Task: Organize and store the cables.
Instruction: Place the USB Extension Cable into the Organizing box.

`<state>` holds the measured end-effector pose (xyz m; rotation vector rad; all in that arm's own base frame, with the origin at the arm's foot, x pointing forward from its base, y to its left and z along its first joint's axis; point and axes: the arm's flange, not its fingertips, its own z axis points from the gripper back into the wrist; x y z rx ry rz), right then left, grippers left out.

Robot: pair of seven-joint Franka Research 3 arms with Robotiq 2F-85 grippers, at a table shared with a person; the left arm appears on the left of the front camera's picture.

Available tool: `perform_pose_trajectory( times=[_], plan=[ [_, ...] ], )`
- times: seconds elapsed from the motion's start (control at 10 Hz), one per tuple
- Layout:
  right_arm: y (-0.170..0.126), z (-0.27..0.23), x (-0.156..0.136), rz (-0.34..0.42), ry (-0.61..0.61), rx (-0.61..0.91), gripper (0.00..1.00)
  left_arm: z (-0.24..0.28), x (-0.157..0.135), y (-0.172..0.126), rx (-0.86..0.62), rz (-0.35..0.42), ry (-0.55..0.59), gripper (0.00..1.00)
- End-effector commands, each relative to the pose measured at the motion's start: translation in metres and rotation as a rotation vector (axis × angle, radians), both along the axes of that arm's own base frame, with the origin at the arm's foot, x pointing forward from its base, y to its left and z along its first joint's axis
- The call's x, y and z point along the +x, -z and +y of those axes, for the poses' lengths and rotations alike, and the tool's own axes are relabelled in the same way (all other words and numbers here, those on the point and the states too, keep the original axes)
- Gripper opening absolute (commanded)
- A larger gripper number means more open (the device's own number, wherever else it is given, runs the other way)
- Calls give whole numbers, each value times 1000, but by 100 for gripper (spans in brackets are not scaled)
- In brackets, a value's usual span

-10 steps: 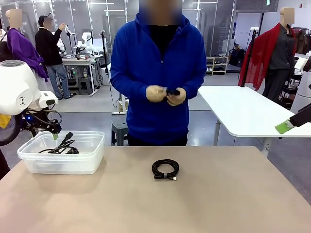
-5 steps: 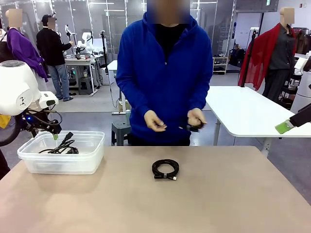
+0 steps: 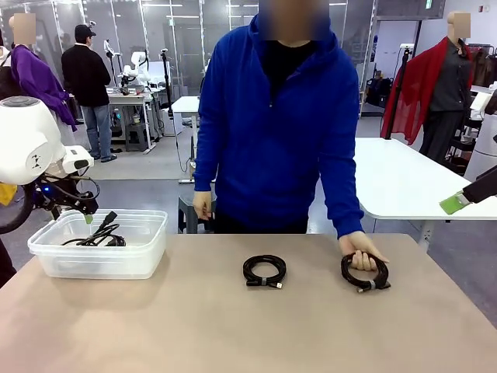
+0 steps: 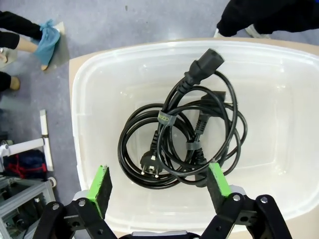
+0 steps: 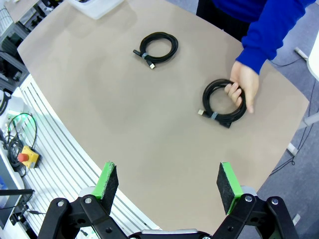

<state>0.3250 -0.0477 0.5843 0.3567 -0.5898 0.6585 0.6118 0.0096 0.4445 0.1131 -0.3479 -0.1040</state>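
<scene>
Tan bench (image 3: 194, 326) in the front view carries a clear plastic bin (image 3: 97, 264) at its 9 o'clock side, with black power cables (image 3: 97, 235) coiled inside. The left end effector (image 3: 88, 217) hangs just above the bin. A thin coil (image 3: 264, 280) lies flat near the bench's centre. At 3 o'clock from it, well apart, a second coil (image 3: 365, 284) lies on the bench with the person's hand (image 3: 363, 247) resting on its far edge.

From the left wrist, the left end effector (image 4: 159, 181) is released, its green pads spread wide and gripping nothing, over the bin (image 4: 82, 149). The power cables (image 4: 163, 117) sit in the bin's middle, wound together, one chunky plug pointing toward 12 o'clock.

From the right wrist, the right end effector (image 5: 167, 186) is likewise released and empty, high above the bench (image 5: 124, 124). The thin coil (image 5: 144, 50) lies toward 11 o'clock. The second coil (image 5: 230, 118) lies toward 2 o'clock, with the person's hand (image 5: 244, 82) gripping its rim.
</scene>
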Motion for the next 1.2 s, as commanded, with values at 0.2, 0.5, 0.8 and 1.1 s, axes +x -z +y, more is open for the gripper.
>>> perform_pose_trajectory(
  times=[0.2, 0.5, 0.8, 1.1],
  plan=[
    [-3, 0, 0, 9, 9, 6, 100, 6, -59, -52, -6, -50, 256, 100],
    [-3, 0, 0, 9, 9, 6, 100, 2, -110, -74, -20, -57, 425, 100],
    [-3, 0, 0, 9, 9, 6, 100, -13, -159, -95, -64, -25, 498, 100],
    [-3, 0, 0, 9, 9, 6, 100, -36, -200, -105, -88, -58, 532, 100]
  ],
)
